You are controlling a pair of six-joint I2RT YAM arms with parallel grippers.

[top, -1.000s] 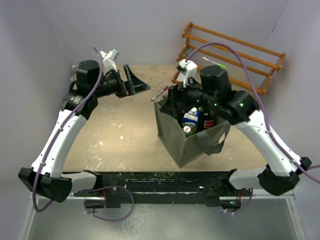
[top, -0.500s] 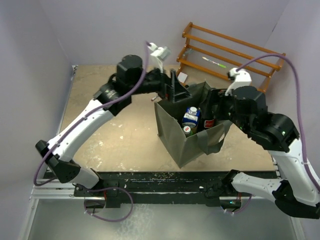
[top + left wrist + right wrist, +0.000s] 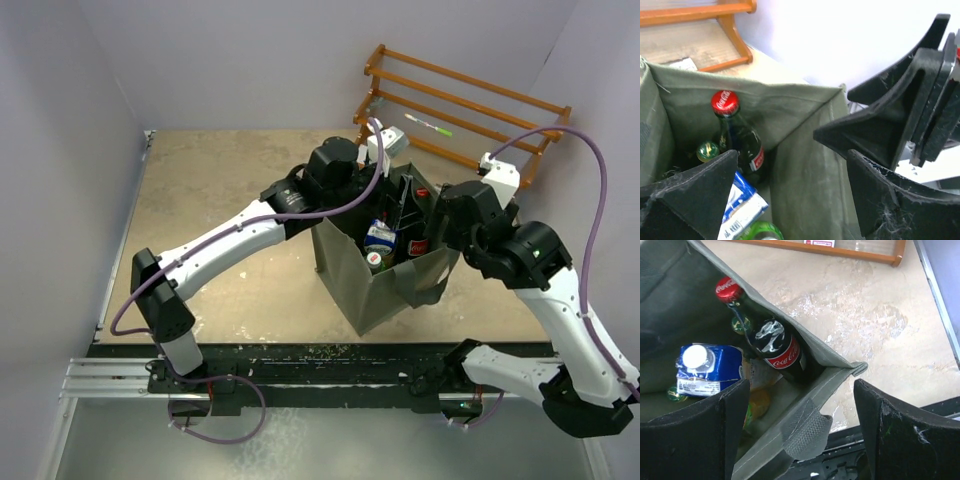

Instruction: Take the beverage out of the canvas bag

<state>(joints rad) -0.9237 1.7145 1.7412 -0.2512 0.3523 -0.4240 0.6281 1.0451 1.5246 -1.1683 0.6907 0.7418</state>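
Observation:
The grey-green canvas bag [image 3: 352,272] stands open in the middle of the table. Inside it a dark cola bottle [image 3: 776,349] with a red cap leans on the right wall, beside a blue and white carton [image 3: 706,368] and a green-capped bottle [image 3: 707,150]. My left gripper [image 3: 790,200] is open, over the bag's mouth, facing the cola bottle. My right gripper [image 3: 800,435] is open at the bag's right rim [image 3: 440,222], with the rim and a strap handle [image 3: 807,432] between its fingers. Neither holds anything.
A wooden rack [image 3: 462,108] stands at the back right, with a green pen [image 3: 428,124] on it. A black rail [image 3: 300,358] runs along the near edge. Purple walls close in both sides.
My left arm has swung from the table's far left across to the bag's mouth. My right gripper has moved from above the bag to its right rim.

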